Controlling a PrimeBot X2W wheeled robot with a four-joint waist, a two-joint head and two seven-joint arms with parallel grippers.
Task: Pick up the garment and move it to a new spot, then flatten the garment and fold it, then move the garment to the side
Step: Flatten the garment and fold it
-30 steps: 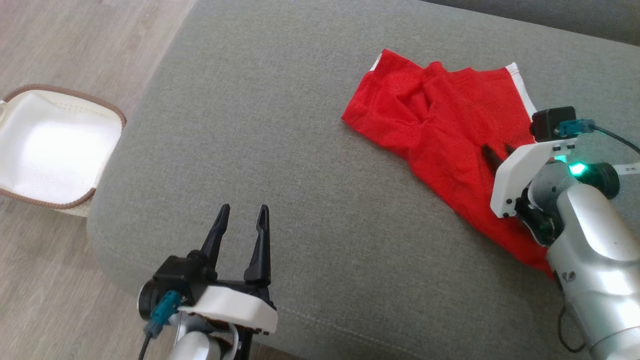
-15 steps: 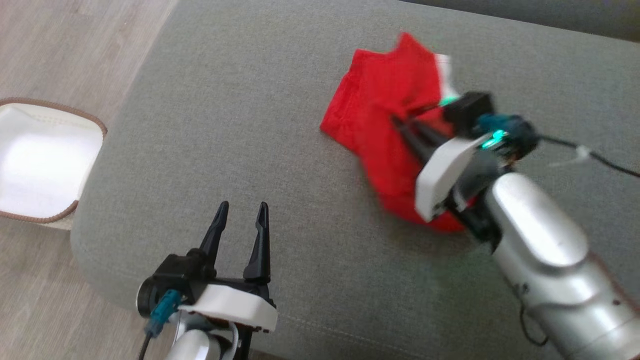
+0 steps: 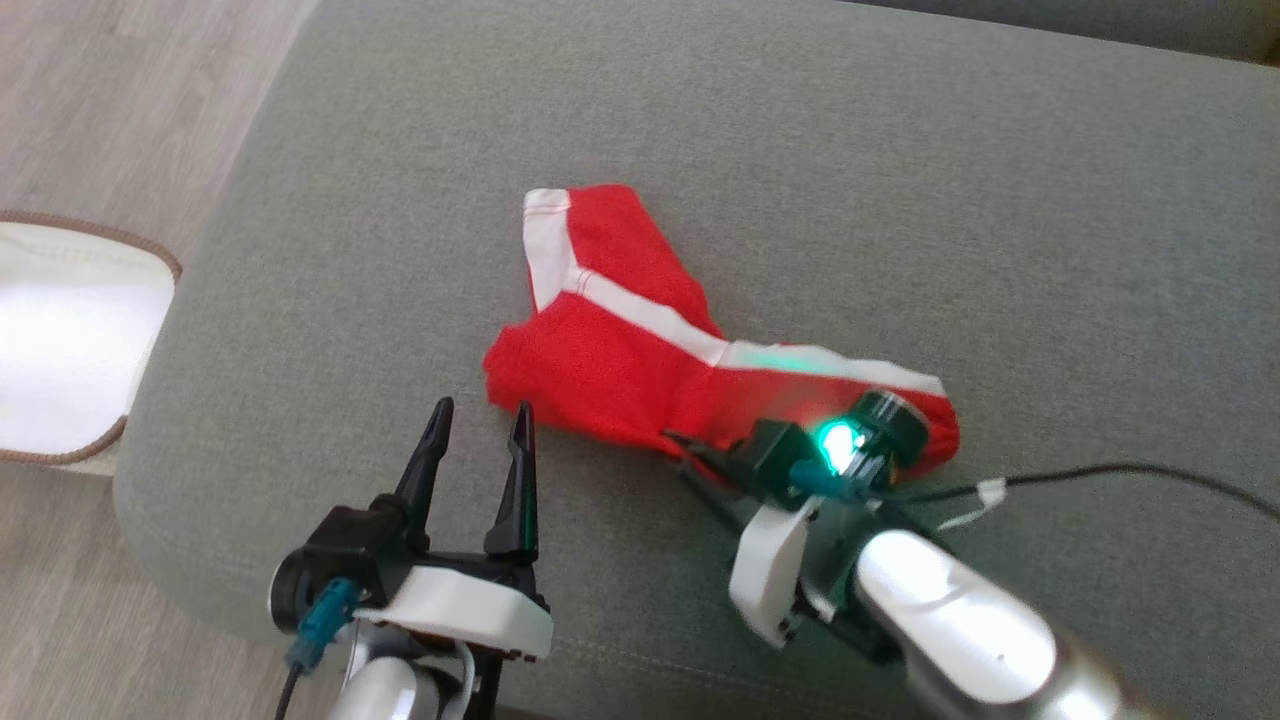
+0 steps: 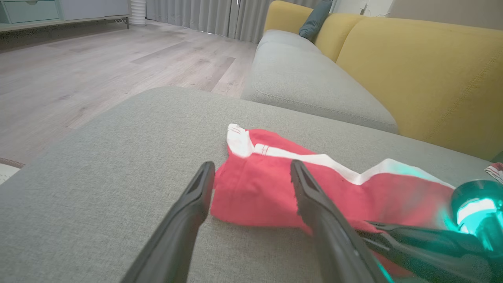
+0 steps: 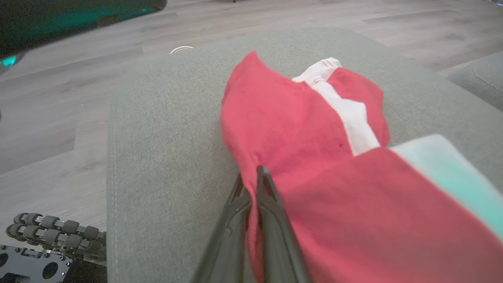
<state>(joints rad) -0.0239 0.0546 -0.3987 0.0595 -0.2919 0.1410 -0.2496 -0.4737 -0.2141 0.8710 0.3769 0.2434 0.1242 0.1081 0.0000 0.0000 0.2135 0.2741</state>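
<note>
A red cloth garment with a white stripe [image 3: 620, 360] lies bunched up on a big grey soft cloth seat [image 3: 800, 150], close to the seat's near edge. One end with a white band points away from the robot. The other end spreads out to the right.

The right gripper [image 3: 672, 437] has its two dark fingers pressed tight together. They pinch a fold of the red cloth at the garment's near edge (the right wrist view shows this best, with the gripper [image 5: 251, 173] and the red cloth [image 5: 290, 129] rising right from its tips). A bright green light [image 3: 835, 440] glows on that wrist and makes the white stripe next to it look a bit green.

The left gripper [image 3: 483, 410] has its fingers wide apart with nothing between them. Its tips sit just beside the garment's left corner. In the left wrist view that gripper [image 4: 252, 165] points at the red cloth [image 4: 255, 188].

A white basket with a brown rim [image 3: 60, 340] stands on the pale wood floor [image 3: 100, 80], to the left of the seat
</note>
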